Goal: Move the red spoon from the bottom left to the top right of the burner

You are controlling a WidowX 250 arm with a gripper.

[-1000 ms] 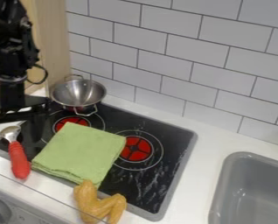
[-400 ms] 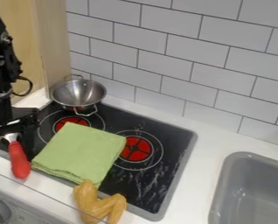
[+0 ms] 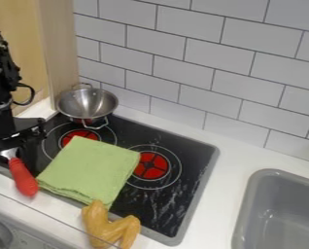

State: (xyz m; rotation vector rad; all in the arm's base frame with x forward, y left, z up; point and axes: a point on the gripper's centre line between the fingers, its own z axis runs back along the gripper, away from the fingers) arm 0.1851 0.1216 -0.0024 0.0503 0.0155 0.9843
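One spoon (image 3: 23,179), plump, red-handled, silvery-headed (partly hidden), slanting

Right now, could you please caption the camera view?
Red spoon beside a green cloth at the edge of a black stove.

The spoon (image 3: 24,179) had a red handle and silvery metal neck, the folded cloth (image 3: 91,169) was plain light green, and the stovetop (image 3: 162,206) was black with red burner spots, thin pale rings and whitish streaks. Wall tiles (image 3: 189,30) were whitish with dark grout lines, brick pattern, super neat. Sink (image 3: 280,209) was grey.
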